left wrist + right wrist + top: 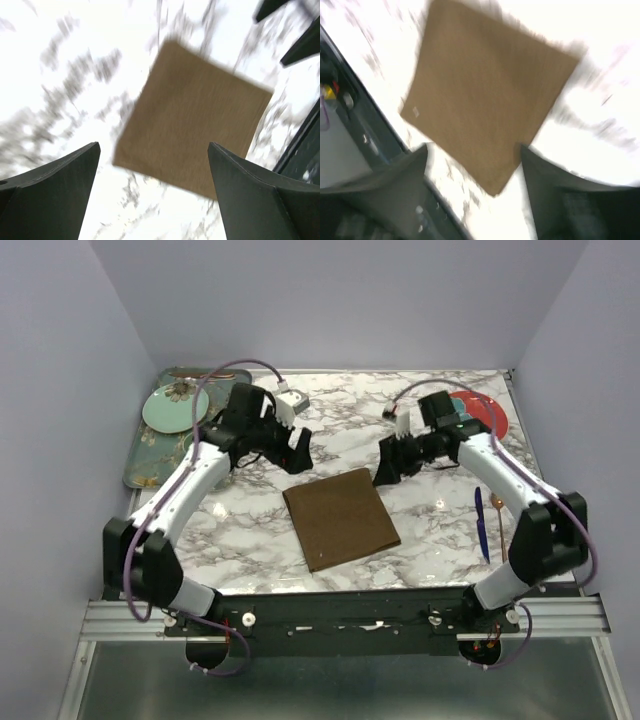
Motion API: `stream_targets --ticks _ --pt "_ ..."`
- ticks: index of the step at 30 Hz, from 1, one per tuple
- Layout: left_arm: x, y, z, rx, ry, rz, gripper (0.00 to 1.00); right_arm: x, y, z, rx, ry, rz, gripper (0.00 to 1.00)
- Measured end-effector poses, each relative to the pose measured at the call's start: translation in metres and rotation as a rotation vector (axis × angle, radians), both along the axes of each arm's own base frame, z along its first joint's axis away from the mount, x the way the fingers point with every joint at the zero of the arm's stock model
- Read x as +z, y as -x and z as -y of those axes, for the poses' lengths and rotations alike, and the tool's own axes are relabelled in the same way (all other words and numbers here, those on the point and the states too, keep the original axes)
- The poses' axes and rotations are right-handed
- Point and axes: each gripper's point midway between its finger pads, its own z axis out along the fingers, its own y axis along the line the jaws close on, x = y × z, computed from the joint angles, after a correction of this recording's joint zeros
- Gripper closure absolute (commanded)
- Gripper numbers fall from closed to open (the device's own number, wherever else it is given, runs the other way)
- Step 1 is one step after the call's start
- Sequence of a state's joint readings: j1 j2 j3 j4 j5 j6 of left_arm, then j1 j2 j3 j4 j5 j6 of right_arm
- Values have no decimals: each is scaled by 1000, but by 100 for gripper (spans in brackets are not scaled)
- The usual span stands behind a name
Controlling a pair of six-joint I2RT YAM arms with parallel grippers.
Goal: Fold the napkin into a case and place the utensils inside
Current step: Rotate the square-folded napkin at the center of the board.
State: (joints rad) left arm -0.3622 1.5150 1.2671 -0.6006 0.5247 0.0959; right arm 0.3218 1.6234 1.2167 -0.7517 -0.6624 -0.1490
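The brown napkin (341,518) lies flat and roughly square on the marble table, near the front middle. It also shows in the left wrist view (192,120) and in the right wrist view (485,95). My left gripper (297,452) hovers above the table just beyond the napkin's far left corner, open and empty. My right gripper (387,468) hovers just beyond the far right corner, open and empty. The blue-handled utensil (481,523) and the thin copper utensil (497,515) lie side by side at the table's right, under my right arm.
A dark green floral tray (150,455) holding a pale green plate (175,407) sits at the far left. A red plate (482,410) sits at the far right. Purple walls enclose the table; the metal rail (340,615) runs along the front.
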Motion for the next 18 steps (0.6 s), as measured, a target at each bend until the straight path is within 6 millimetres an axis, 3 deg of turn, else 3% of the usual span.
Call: stream_targets --ticks 2,6,9,13,14,18 --pt "62 -3 2 10 75 168 1 73 -27 -10 -6 -89 235 0" --pt "142 -7 5 45 206 386 1 175 -55 -21 -4 -213 583 0" --pt "154 -10 8 72 272 434 1 207 -71 -31 4 -287 701 0" --pt "131 -21 28 84 367 281 1 204 -88 -67 118 -451 557 0" --pt "128 -21 31 81 380 254 1 191 -94 -74 129 -477 482 0" --pt "69 -15 59 73 494 -85 1 125 -94 -90 101 -529 121 0"
